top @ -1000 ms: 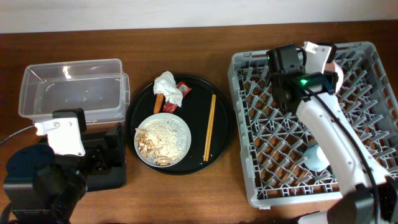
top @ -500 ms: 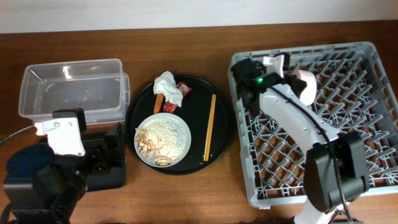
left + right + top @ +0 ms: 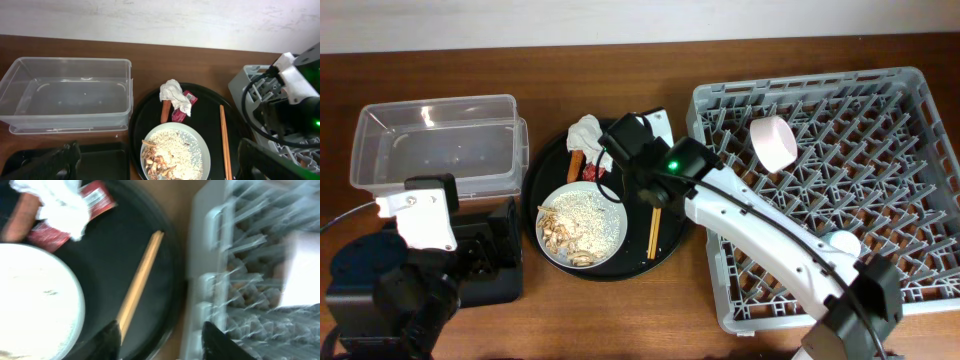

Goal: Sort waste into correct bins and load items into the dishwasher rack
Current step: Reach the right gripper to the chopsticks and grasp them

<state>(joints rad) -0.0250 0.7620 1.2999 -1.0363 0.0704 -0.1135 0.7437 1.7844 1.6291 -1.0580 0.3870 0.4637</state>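
Note:
The white bowl (image 3: pixel 772 142) lies on its side in the grey dishwasher rack (image 3: pixel 910 150), and the light-blue cup (image 3: pixel 842 243) stands in it nearer the front. My right gripper (image 3: pixel 638 160) is open and empty, hovering over the chopsticks (image 3: pixel 140 285) on the round black tray. The napkin (image 3: pixel 588 135), red packet (image 3: pixel 97 197) and orange stick (image 3: pixel 576 163) lie at the tray's back. The pale plate (image 3: pixel 582 225) holds rice and brown scraps. My left gripper (image 3: pixel 160 160) is open and empty near the table's front left.
The clear tub (image 3: pixel 435 145) stands at the back left. The shallow black tray (image 3: pixel 100 160) lies in front of it, partly under my left arm. The round black tray (image 3: pixel 675 235) sits between the bins and the rack. My right arm stretches across the rack's front left.
My right arm has swung left from the rack's back to above the round tray. The white bowl stays behind in the rack. The left arm has not moved.

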